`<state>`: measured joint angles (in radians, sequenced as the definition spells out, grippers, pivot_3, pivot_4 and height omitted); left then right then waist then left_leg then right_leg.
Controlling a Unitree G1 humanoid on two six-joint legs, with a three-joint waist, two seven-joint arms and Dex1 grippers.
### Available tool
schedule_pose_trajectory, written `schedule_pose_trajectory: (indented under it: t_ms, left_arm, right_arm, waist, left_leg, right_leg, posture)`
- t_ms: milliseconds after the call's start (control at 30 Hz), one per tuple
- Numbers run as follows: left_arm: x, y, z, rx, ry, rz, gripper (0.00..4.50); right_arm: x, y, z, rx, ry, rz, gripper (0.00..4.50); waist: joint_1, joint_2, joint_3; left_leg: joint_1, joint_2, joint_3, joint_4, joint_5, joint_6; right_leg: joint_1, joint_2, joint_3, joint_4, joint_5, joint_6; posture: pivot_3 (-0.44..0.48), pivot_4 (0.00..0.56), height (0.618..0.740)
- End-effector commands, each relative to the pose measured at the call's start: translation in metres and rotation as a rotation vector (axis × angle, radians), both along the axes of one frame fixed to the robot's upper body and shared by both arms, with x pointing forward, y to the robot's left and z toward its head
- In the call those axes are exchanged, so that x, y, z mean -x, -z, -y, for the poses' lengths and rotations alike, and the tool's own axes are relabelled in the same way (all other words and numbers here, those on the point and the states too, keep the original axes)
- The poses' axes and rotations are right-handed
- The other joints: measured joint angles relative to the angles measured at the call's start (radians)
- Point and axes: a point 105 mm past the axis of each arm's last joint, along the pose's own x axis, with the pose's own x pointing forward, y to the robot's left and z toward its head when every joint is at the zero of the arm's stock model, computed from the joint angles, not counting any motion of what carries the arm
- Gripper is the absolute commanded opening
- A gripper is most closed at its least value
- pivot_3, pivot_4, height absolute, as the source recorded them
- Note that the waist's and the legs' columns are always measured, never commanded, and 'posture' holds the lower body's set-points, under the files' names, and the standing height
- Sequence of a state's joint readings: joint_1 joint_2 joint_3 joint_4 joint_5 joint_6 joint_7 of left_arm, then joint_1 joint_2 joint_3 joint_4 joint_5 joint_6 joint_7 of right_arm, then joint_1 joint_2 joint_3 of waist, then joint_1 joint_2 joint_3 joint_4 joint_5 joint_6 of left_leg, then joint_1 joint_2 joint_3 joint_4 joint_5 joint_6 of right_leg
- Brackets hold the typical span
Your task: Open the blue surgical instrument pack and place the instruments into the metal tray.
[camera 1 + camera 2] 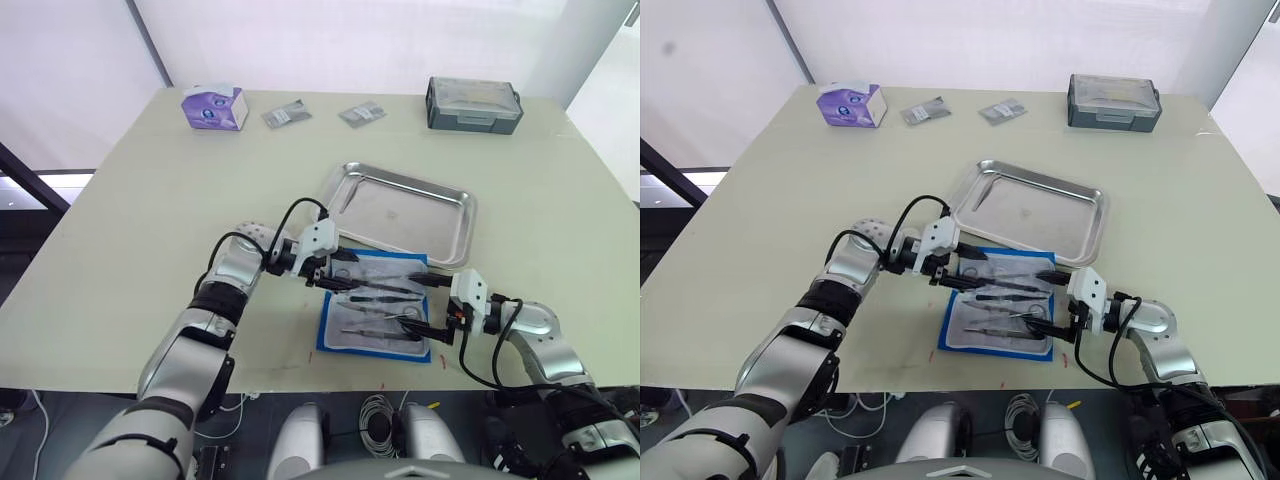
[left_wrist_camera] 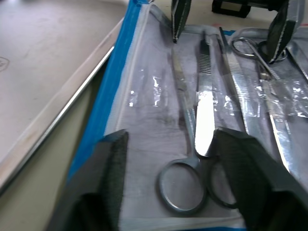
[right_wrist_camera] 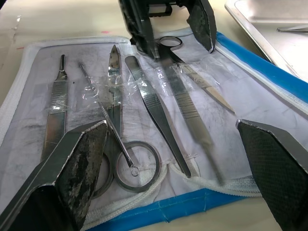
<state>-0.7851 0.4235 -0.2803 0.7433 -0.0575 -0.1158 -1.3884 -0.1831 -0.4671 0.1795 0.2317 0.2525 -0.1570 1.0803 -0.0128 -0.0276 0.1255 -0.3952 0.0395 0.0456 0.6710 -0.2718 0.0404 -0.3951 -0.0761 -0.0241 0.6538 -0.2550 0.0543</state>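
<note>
Lying open at lower centre of the tabletop (image 1: 120, 190), the pack (image 1: 375, 317) shows its instruments (image 3: 159, 113) in clear pockets, just below the tray (image 1: 400, 212). The left gripper (image 1: 328, 272) hovers partly closed and the right gripper (image 1: 432, 330) is down and spread wide at its opposite ends, gripping nothing.

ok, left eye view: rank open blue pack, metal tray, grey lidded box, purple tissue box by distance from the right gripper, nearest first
1. open blue surgical instrument pack: the right gripper is at its right edge.
2. metal tray: just beyond the pack, mid-table.
3. grey lidded box: far edge, robot's right.
4. purple tissue box: far edge, robot's left, diagonally across the table.
</note>
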Motion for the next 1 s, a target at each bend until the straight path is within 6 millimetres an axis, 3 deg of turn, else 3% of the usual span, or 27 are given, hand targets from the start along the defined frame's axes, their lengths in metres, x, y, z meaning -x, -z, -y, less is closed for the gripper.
schedule_pose_trajectory:
  t_ms: [33, 67, 200, 1000]
  left_arm:
    - [-0.003, -0.002, 0.000, 0.016, -0.015, -0.004, 1.24]
    - [-0.003, -0.002, 0.000, 0.010, -0.013, -0.001, 0.75]
    - [-0.004, -0.002, -0.002, 0.005, -0.008, 0.001, 0.08]
    - [-0.002, -0.014, -0.004, 0.042, 0.058, 0.019, 0.07]
  right_arm:
    - [0.016, 0.039, 0.004, 0.091, 0.006, -0.145, 4.50]
    - [0.016, 0.039, 0.004, 0.092, 0.006, -0.145, 4.50]
    - [0.016, 0.038, 0.005, 0.092, 0.006, -0.144, 4.50]
    - [0.015, 0.038, 0.003, 0.089, 0.007, -0.141, 4.50]
  waist:
    - [0.001, 0.000, 0.000]
    - [0.002, 0.000, 0.000]
    - [0.003, 0.000, 0.000]
    - [0.002, 0.000, 0.000]
  left_leg:
    - [0.000, 0.000, 0.000, 0.000, 0.000, 0.000]
    - [0.000, 0.000, 0.000, 0.000, 0.000, 0.000]
    - [0.000, 0.000, 0.000, 0.000, 0.000, 0.000]
    - [0.000, 0.000, 0.000, 0.000, 0.000, 0.000]
  right_leg:
    - [0.000, 0.000, 0.000, 0.000, 0.000, 0.000]
    - [0.000, 0.000, 0.000, 0.000, 0.000, 0.000]
    - [0.000, 0.000, 0.000, 0.000, 0.000, 0.000]
    - [0.000, 0.000, 0.000, 0.001, 0.000, 0.000]
  posture:
    - [0.000, 0.150, 0.727]
    - [0.000, 0.150, 0.727]
    - [0.000, 0.150, 0.727]
    - [0.000, 0.150, 0.727]
